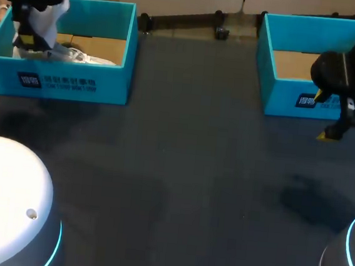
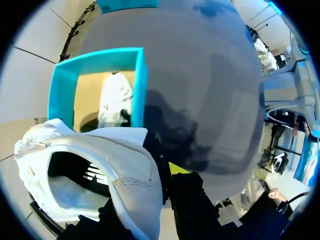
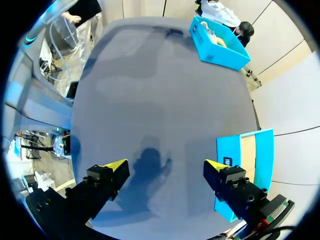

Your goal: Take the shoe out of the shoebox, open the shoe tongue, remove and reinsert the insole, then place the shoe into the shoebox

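- left gripper, upper left, clamps the white shoe above the left shoebox.
- right gripper, right edge, gapes wide with nothing in it.

The shoe looks smooth, the shoebox cardboard, the table matt.

The counter has a dark grey, matte surface, and soft shadows lie on it. At its far right side stands a second teal box, open on top, with a brown cardboard floor and white print on its front wall.
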Robot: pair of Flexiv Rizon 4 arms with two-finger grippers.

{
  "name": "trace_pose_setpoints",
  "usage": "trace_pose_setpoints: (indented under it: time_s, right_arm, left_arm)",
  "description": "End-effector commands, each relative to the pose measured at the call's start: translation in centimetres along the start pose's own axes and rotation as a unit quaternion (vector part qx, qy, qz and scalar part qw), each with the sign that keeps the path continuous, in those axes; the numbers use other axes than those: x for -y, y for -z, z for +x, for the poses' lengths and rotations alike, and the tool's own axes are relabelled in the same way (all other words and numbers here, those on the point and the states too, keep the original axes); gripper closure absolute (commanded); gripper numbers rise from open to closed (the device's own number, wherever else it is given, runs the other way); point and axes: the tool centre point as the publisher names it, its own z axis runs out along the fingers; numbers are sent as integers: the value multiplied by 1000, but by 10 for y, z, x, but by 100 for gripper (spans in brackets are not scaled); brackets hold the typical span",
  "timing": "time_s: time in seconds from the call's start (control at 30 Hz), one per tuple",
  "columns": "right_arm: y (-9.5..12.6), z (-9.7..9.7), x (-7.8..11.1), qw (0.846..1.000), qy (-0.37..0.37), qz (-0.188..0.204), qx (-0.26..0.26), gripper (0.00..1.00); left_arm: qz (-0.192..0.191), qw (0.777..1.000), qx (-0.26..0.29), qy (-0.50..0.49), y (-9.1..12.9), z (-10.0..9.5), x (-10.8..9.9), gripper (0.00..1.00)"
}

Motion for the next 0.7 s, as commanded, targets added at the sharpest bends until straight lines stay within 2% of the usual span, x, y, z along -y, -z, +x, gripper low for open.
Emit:
trace_pose_setpoints:
  time_s: [0.03, 0.27, 0.47, 0.57, 0.7]
  right_arm:
    - [-1, -1, -1, 1000, 0, 2, -1, 0]
    - [-1, -1, -1, 1000, 0, 2, -1, 0]
    - [-1, -1, -1, 1000, 0, 2, -1, 0]
    - [-1, -1, -1, 1000, 0, 2, -1, 0]
    - [-1, -1, -1, 1000, 0, 2, -1, 0]
  left_arm:
    - [0, 1000, 7, -12, -2, -21, -15, 100]
    - [-6, 999, 17, -35, -8, -50, -33, 100]
    - [-16, 998, 19, -59, -17, -78, -39, 100]
    - [-26, 998, 14, -55, -25, -103, -40, 100]
    - [-28, 998, 14, -47, -30, -124, -43, 100]
